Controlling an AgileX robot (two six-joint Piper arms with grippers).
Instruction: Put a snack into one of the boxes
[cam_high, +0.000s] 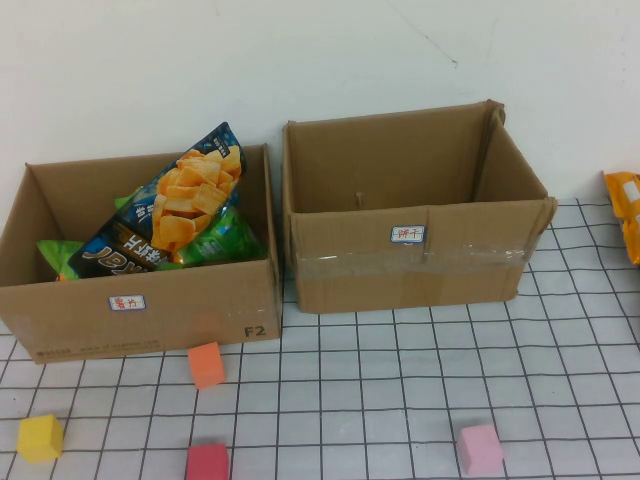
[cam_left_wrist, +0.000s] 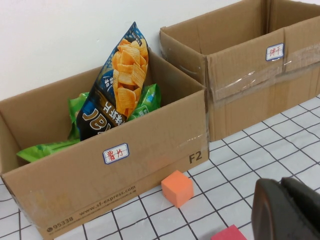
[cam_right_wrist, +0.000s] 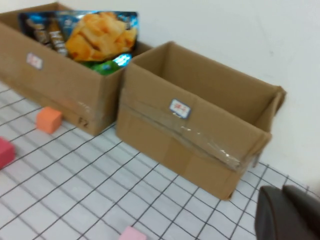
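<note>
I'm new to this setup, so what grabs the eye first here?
The big chip bag sticking up from the left box, beside the right box. An orange snack lies at the table's right edge. Left gripper and right gripper show only in wrist views.

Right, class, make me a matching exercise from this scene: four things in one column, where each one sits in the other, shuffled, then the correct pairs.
Neither arm shows in the high view; each wrist view shows only a dark part of the left gripper or right gripper.

Things
1. chip bag
2. orange block
3. pink block
4. orange snack packet

Places
A. at the table's far right edge
B. just in front of the left box
C. inside the left box
D. well in front of the right box

Pairs: 1-C, 2-B, 3-D, 4-A
</note>
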